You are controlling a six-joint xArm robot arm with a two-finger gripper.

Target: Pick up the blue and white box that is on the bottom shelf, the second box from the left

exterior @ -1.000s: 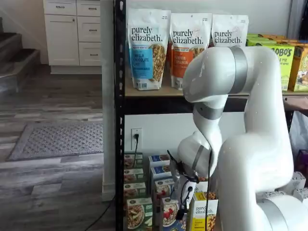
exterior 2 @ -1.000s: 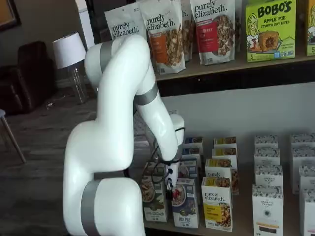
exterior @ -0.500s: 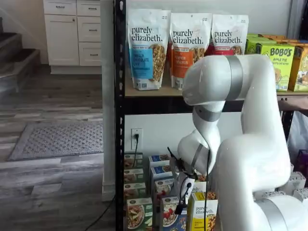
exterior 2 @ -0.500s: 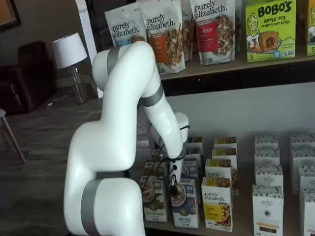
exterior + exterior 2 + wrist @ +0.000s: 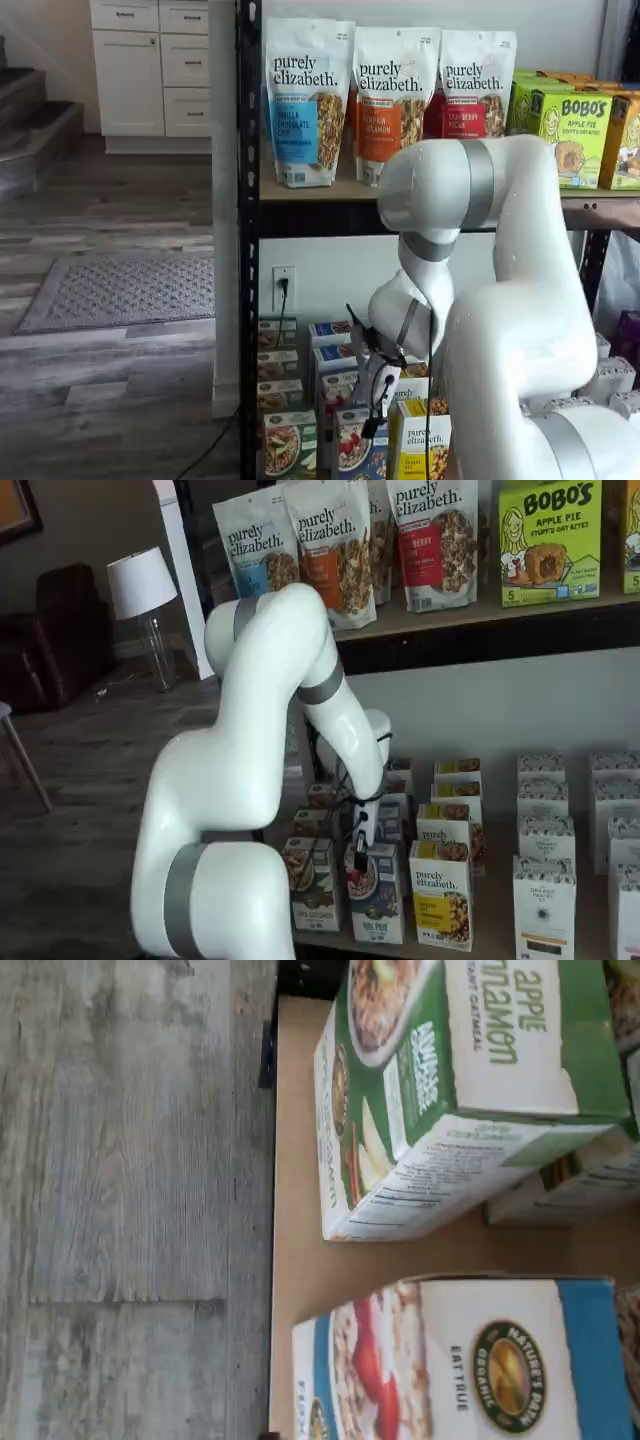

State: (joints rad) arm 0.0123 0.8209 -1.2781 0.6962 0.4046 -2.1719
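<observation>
The blue and white box [image 5: 480, 1360] stands on the tan board of the bottom shelf [image 5: 300, 1260], its front picturing cereal with red berries. It shows in both shelf views [image 5: 350, 452] [image 5: 378, 908], in the front row just right of the green-and-white carton [image 5: 470, 1090]. My gripper [image 5: 372, 425] [image 5: 356, 865] hangs close above and in front of that box, at its upper left corner in a shelf view. Its black fingers show side-on, and nothing is between them. The wrist view looks down on the box's top from close by.
More cartons stand in rows behind the front ones. A yellow "purely elizabeth" carton [image 5: 440, 895] is right of the blue box, with white cartons [image 5: 545, 900] further right. Granola bags [image 5: 305, 100] fill the shelf above. The black rack post [image 5: 248, 250] stands at the left.
The arm's elbow has sunk and swung toward the shelves. The gripper has crept slightly toward the blue and white box. No box has moved.
</observation>
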